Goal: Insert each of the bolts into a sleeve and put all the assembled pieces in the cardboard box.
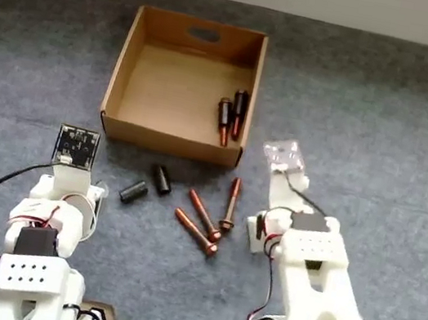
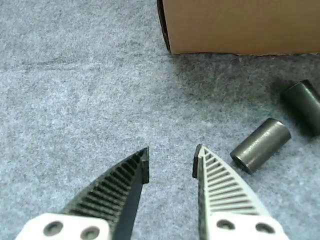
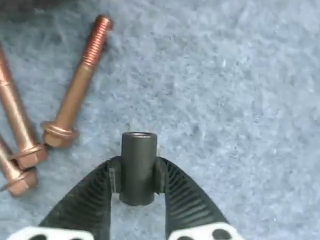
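Note:
My right gripper [image 3: 137, 175] is shut on a black sleeve [image 3: 139, 147], held upright with its open bore showing, just above the grey carpet. Beside it lie three copper bolts [image 3: 75, 90] [image 3: 15, 117] [image 3: 12, 180]. In the high view they lie as a group [image 1: 206, 217] in front of the cardboard box [image 1: 122, 69]. My left gripper [image 2: 171, 161] is open and holds nothing, low over the carpet. Two loose black sleeves [image 2: 260, 145] [image 2: 305, 105] lie close by its white finger. Two assembled pieces [image 1: 232, 115] rest in the box's right side.
The box's near wall [image 2: 240, 25] stands a short way beyond my left gripper. Grey carpet covers the whole work area, with open room left of the box and right of the bolts. A clear plastic part [image 1: 283, 156] sticks up from the right arm.

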Robot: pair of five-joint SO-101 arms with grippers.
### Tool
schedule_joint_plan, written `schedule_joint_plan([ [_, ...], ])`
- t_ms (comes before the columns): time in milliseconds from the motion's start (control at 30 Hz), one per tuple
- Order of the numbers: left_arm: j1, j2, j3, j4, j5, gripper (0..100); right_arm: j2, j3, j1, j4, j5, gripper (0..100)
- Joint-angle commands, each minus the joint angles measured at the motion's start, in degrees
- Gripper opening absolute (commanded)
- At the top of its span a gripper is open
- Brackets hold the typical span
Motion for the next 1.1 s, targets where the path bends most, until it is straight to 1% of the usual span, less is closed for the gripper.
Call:
schedule_joint_plan([
  [0, -0.5, -0.7, -1.9, -1.1, 0.5, 17, -0.2, 3.5, 0.9, -2.6, 2.0, 0.8],
  [100, -0.5, -0.7, -1.9, -1.1, 0.5, 17, -0.2, 5.0, 0.9, -2.4, 1.9, 2.3],
  [233, -0.5, -0.7, -1.9, -1.1, 0.5, 17, -0.3, 5.2, 0.7, -2.2, 2.1, 15.9],
  [267, -0.5, -0.7, -1.9, -1.1, 0.5, 17, -0.3, 5.1, 0.7, -1.8, 2.1, 17.9],
  [500, -0.5, -0.7, -1.9, -1.1, 0.5, 17, -0.2, 0.3, 0.6, -0.3, 2.1, 14.1],
  [700, -0.5, -0.7, -1.9, -1.1, 0.5, 17, -0.2, -0.1, 0.6, -0.3, 2.5, 13.9],
  [800, -0.5, -0.7, -1.9, -1.1, 0.5, 17, -0.1, 0.0, 0.3, 0.6, 5.0, 13.8],
  [900, -0.5, -0.7, -1.9, -1.1, 0.5, 17, -0.1, -0.6, 0.3, 2.8, 5.3, 13.8],
  [1067, -0.5, -0.7, -1.8, -1.1, 0.5, 17, -0.1, -0.5, 0.3, 2.9, 5.4, 13.8],
])
